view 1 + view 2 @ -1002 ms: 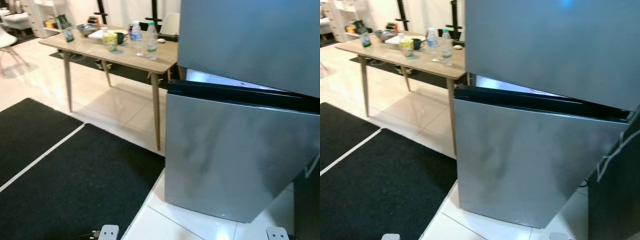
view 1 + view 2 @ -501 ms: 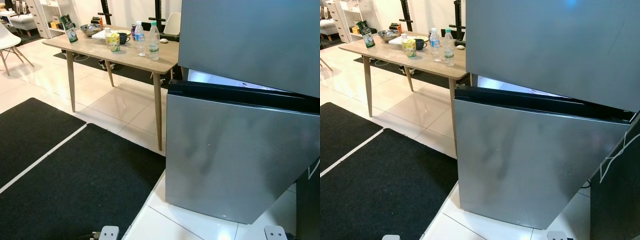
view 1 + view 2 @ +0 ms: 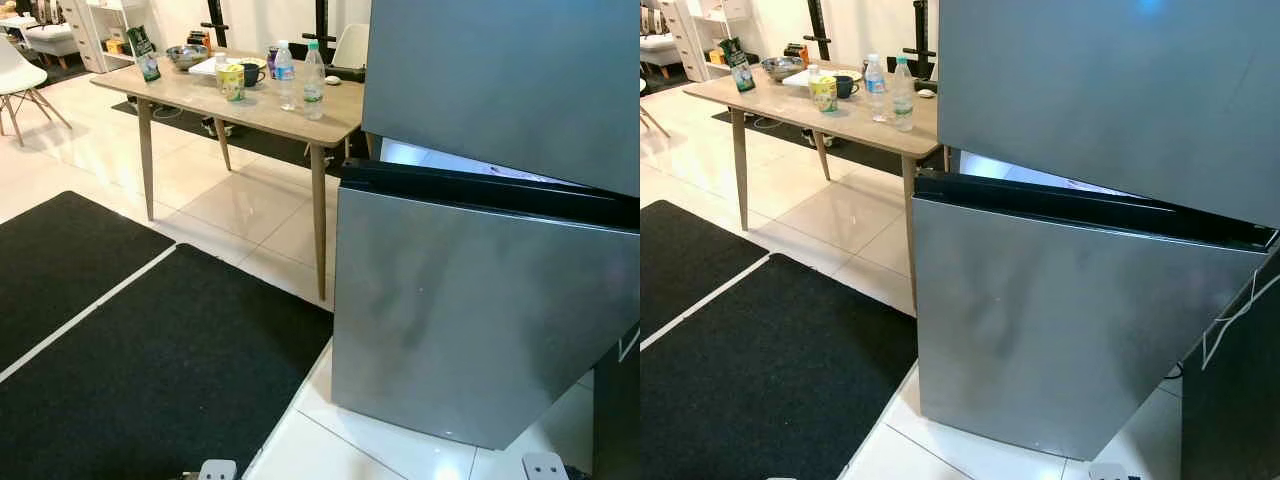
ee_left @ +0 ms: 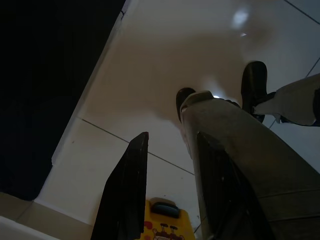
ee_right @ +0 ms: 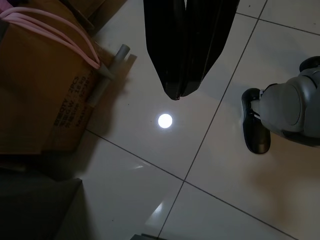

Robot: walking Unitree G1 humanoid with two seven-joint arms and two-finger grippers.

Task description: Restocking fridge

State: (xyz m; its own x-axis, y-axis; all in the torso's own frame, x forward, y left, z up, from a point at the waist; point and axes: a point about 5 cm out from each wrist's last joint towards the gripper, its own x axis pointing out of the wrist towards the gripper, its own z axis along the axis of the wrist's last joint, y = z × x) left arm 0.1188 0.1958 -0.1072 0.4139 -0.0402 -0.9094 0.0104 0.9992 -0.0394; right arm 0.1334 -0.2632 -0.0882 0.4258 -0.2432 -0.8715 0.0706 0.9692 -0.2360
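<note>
**Fridge ajar, both arms hanging idle**

The grey fridge (image 3: 480, 300) stands on the white tiled floor (image 3: 250, 215), and everything else is placed from it. Its lower door (image 3: 1070, 330) is swung partly out from the body, leaving a wedge-shaped gap under the upper door (image 3: 1110, 90) through which a pale lit interior shows; the upper door sits closed and flush.

Just beside the fridge, on the robot's left of it, a wooden desk (image 3: 200, 95) stands with its near corner leg close to the open door's edge. On the desk, nearest the fridge, are two clear water bottles (image 3: 313, 75) standing upright, then a yellow cup (image 3: 231, 82), a dark mug (image 3: 249, 74), a metal bowl (image 3: 186, 55) and a green packet (image 3: 147, 55) at the far end from the fridge. A black mat (image 3: 150, 370) with a white stripe covers the floor in front of the desk and reaches up to the fridge's near bottom corner.

The left tool (image 4: 167, 187) hangs over the tiles, its two black fingers (image 4: 125, 195) spread apart with nothing between them; a yellow object (image 4: 162, 225) lies below it, and the robot's grey leg (image 4: 250, 165) is alongside. The right tool (image 5: 175, 92) hangs over bare tile with its fingers pressed together at the tips, near a brown cardboard box (image 5: 40, 80) with pink straps (image 5: 55, 30)
</note>
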